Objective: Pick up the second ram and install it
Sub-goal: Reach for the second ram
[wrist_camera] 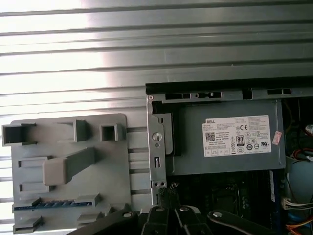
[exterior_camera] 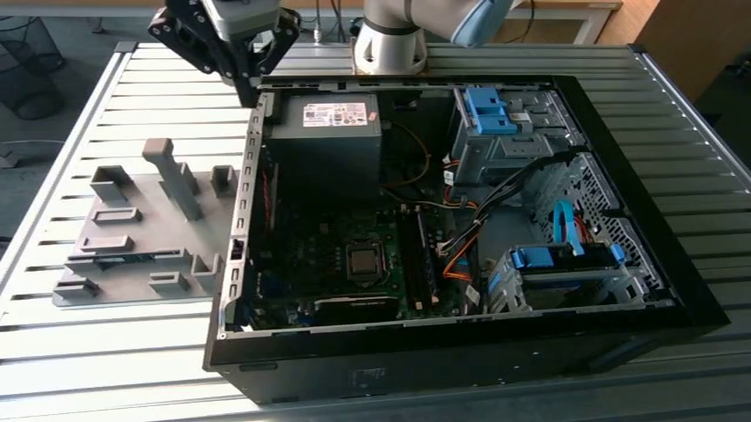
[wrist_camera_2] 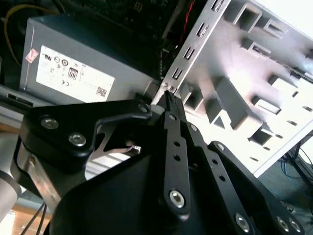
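The second ram [wrist_camera: 54,205] is a thin blue-green strip standing on edge in a slot of the grey fixture [wrist_camera: 68,147], at the fixture's edge away from the robot base. In the exterior view the second ram [exterior_camera: 123,256] shows as a dark line on the fixture's near part. My gripper [exterior_camera: 246,90] hangs over the far left corner of the open computer case [exterior_camera: 246,220], well away from the ram. In both wrist views its fingers meet at the tip, gripper [wrist_camera_2: 168,98] and gripper [wrist_camera: 167,193], with nothing between them.
The grey power supply [exterior_camera: 334,132] sits just inside the case below the gripper. Long black memory slots [exterior_camera: 417,264] run along the motherboard beside the processor socket [exterior_camera: 364,261]. Blue drive brackets [exterior_camera: 487,110] and cables fill the exterior view's right. A tall fixture post [exterior_camera: 176,176] stands upright.
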You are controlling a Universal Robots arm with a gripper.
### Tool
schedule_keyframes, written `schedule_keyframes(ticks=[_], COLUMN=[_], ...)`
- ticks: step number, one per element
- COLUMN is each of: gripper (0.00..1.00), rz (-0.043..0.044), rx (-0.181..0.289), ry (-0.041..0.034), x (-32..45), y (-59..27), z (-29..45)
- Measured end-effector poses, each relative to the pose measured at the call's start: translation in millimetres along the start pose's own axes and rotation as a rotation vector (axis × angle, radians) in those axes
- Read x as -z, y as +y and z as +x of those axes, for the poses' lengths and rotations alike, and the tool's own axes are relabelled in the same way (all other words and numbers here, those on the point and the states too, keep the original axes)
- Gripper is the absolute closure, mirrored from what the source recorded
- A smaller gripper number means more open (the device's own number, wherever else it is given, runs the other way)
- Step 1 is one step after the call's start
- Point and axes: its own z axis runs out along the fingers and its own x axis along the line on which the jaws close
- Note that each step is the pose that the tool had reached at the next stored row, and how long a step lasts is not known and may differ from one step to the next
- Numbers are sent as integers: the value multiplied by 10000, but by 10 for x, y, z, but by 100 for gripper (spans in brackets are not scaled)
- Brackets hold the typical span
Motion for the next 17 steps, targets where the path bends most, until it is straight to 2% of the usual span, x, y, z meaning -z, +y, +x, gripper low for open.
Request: schedule_keyframes(ticks=[6,10,14,17], gripper=[90,90,90,90], rz=[2,3,3,4], rx=[-2,43,60,60], ry=[3,51,57,58], x=[-2,-12,-14,-14], y=[-154,-178,-193,-193], z=[79,140,204,207])
